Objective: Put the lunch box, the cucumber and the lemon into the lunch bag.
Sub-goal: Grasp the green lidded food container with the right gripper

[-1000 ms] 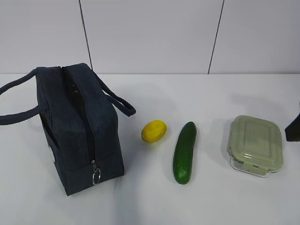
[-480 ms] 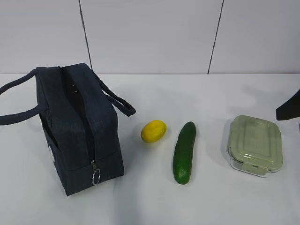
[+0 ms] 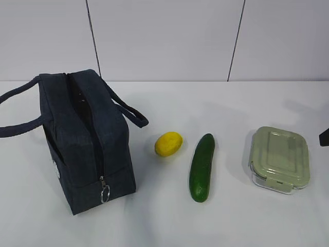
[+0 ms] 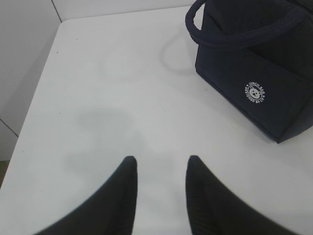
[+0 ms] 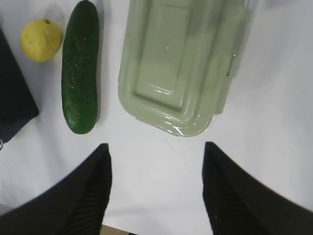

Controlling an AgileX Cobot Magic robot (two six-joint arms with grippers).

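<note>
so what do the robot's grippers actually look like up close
Both look alike: the left gripper and the right gripper each have two matte black fingers that are broad at the base, curve inward and taper to rounded tips, with fine ribbing on the surface. No cables or markings show. In the exterior view only a black sliver appears at the right edge.

Lunch box (image 5: 183,66) with pale green lid on the white table (image 5: 274,127), cucumber (image 5: 79,66) lying just left of it, lemon (image 5: 41,39) further left beyond the cucumber, right gripper (image 5: 156,161) with fingers spread wide below the lunch box, empty, dark lunch bag (image 5: 12,93) corner at far left.
</note>
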